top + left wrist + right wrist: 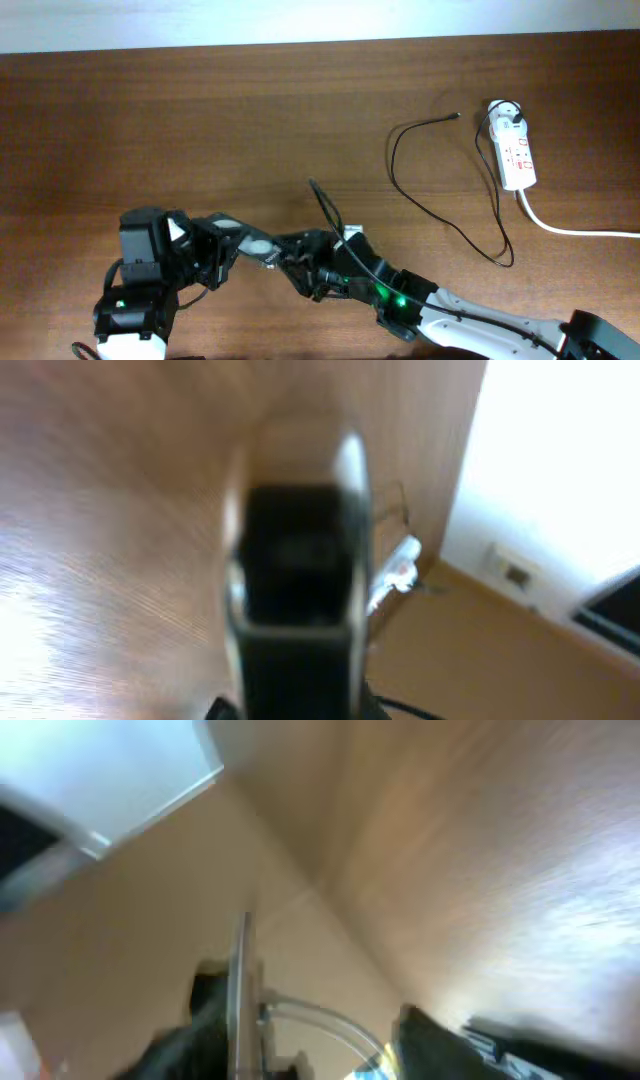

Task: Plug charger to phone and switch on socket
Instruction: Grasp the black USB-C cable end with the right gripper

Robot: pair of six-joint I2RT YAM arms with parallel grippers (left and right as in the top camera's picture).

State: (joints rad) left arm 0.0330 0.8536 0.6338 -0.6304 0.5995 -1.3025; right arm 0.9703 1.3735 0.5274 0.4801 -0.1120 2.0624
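Observation:
The black phone (pixel 256 245) is off the table at the front, held in my left gripper (pixel 228 243). In the left wrist view it is a blurred black slab with silver edges (pixel 295 580) that fills the middle. My right gripper (pixel 303 266) is at the phone's right end. Its fingers (pixel 315 1038) are spread, with the phone's thin silver edge (pixel 240 982) close to the left finger. The charger's black cable (pixel 430 205) loops on the table at the right and its free tip (pixel 457 117) lies bare. Its white adapter (pixel 505 113) sits in the socket (pixel 518 157).
The socket's thick white cord (pixel 575 231) runs off to the right edge. A thin dark line (pixel 322 203) rises from my right wrist towards the table's middle. A pale wall borders the table's far edge (pixel 300 45).

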